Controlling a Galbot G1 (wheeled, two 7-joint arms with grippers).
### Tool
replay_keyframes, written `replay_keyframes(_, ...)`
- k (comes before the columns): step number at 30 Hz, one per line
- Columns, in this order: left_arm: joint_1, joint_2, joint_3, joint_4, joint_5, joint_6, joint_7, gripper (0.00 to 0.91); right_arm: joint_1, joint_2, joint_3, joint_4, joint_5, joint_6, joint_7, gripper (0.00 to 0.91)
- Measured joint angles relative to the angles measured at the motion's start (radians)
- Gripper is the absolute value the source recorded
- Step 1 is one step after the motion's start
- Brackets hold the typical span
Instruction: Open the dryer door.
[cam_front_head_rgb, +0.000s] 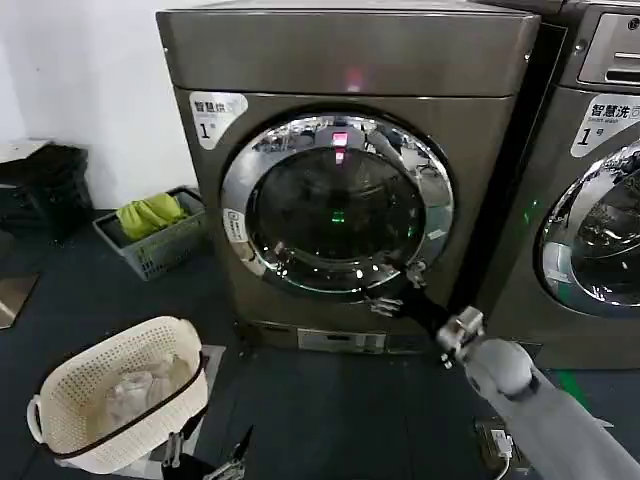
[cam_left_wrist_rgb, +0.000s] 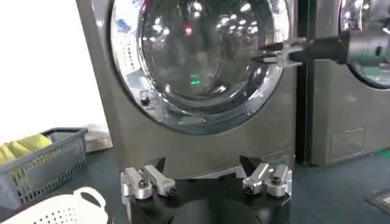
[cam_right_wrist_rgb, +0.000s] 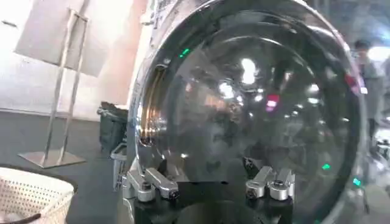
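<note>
Bronze-grey dryer (cam_front_head_rgb: 350, 170) fills the middle of the head view, standing on dark floor, with a second grey machine (cam_front_head_rgb: 590, 200) just beside it on my right. The dryer door (cam_front_head_rgb: 338, 208) sits in the dryer's front, chrome ring around dark glass; it looks shut against the front panel, red and green lights reflecting in the glass. My right arm (cam_front_head_rgb: 540, 400) reaches up from low right toward the door's lower right rim. A cream perforated laundry basket (cam_front_head_rgb: 120, 405) with pale cloth inside stands on the floor at my front left, well apart from the dryer. A grey crate (cam_front_head_rgb: 155, 245) holding yellow-green cloth sits farther back by the white wall, near the dryer's left side. My right gripper (cam_front_head_rgb: 398, 292) is at the chrome ring's lower right edge, fingers spread open, gripping nothing; in the left wrist view it pokes in at the ring's edge (cam_left_wrist_rgb: 277, 53). My left gripper (cam_left_wrist_rgb: 206, 176) hangs low, well away from the door, facing the dryer front, fingers apart and empty.
</note>
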Motion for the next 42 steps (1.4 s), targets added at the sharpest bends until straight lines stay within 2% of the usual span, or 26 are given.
replay_keyframes(25,-0.007,-0.010,0.000,0.002,0.002,-0.004,0.000,0.907,0.177,0.166,-0.156,-0.134,-0.009,-0.029,0.030,0.907)
replay_keyframes(42,-0.016,-0.014,0.002,0.009,0.004,-0.008,0.001,0.907,0.260,0.281,-0.211,-0.251,-0.031,-0.026,0.026,0.907)
